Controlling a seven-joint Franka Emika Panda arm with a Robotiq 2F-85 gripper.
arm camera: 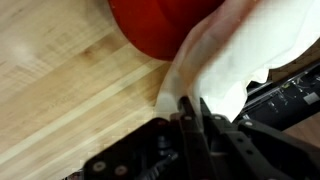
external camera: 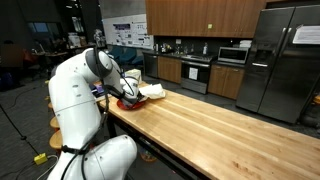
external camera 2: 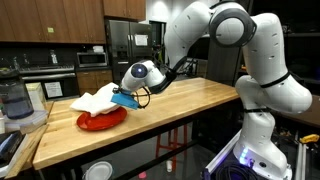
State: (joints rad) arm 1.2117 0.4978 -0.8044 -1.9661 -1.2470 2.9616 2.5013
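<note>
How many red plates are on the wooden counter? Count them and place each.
1. The red plate lies near one end of the wooden counter, partly under the white cloth that the gripper pinches. The cloth could hide another.

Wooden counter [external camera: 200,130]; beyond it steel fridge [external camera: 275,60], stove [external camera: 195,75], microwave [external camera: 233,55].

On my screens I count one plate [external camera 2: 100,122], one cloth [external camera 2: 95,100], one table [external camera 2: 200,105] and one tool [external camera 2: 124,98]; further back, one fridge [external camera: 280,60] and one microwave [external camera: 234,55].

Crumpled white cloth [external camera 2: 96,99] atop red plate [external camera 2: 97,123]
</note>
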